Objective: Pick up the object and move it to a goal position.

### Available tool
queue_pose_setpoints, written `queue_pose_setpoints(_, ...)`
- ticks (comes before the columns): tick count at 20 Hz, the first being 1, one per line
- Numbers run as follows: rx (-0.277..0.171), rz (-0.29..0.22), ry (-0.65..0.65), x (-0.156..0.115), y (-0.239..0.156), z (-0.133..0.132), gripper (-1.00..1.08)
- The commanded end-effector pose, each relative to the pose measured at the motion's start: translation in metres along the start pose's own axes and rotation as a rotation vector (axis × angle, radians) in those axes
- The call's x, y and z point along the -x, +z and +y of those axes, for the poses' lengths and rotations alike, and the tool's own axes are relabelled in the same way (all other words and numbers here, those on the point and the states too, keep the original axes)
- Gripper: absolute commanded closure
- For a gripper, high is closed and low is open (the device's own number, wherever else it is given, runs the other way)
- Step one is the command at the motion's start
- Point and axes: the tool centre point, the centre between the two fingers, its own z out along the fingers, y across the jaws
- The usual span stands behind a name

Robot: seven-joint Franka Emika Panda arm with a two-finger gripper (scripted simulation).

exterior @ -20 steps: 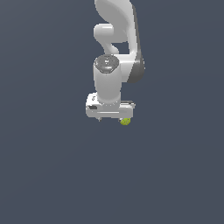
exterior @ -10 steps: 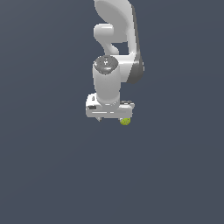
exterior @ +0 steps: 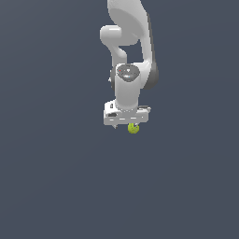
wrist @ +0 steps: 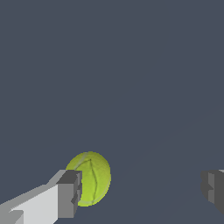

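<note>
The small yellow-green ball (exterior: pixel 133 128) lies on the dark grey floor, just under the edge of the white gripper hand on the exterior view's right. My gripper (exterior: pixel 125 125) points straight down over it. In the wrist view the ball (wrist: pixel 94 175) sits right beside one grey finger pad (wrist: pixel 70 192), which covers part of it. The other pad (wrist: pixel 213 188) stands far off across a wide gap. The gripper (wrist: pixel 142 190) is open and holds nothing. I cannot tell whether the near pad touches the ball.
Plain dark grey floor (exterior: pixel 56 186) lies all around. The white arm (exterior: pixel 130 28) rises behind the gripper to the top of the exterior view. No goal marker shows.
The wrist and gripper hand have shifted toward the exterior view's right and slightly down. The ball has stayed where it was.
</note>
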Motion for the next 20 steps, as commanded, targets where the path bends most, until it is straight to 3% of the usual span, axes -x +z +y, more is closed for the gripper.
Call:
queue_pose_setpoints(1, 0.004, 0.003, -0.053, 0.012, 0.011, -0.016, -0.92)
queue_pose_setpoints(10, 0.011, 0.01, -0.179, 0.042, 0.033, -0.05, -0.92)
queue_pose_setpoints(20, 0.011, 0.01, -0.194, 0.046, 0.041, -0.054, -0.92)
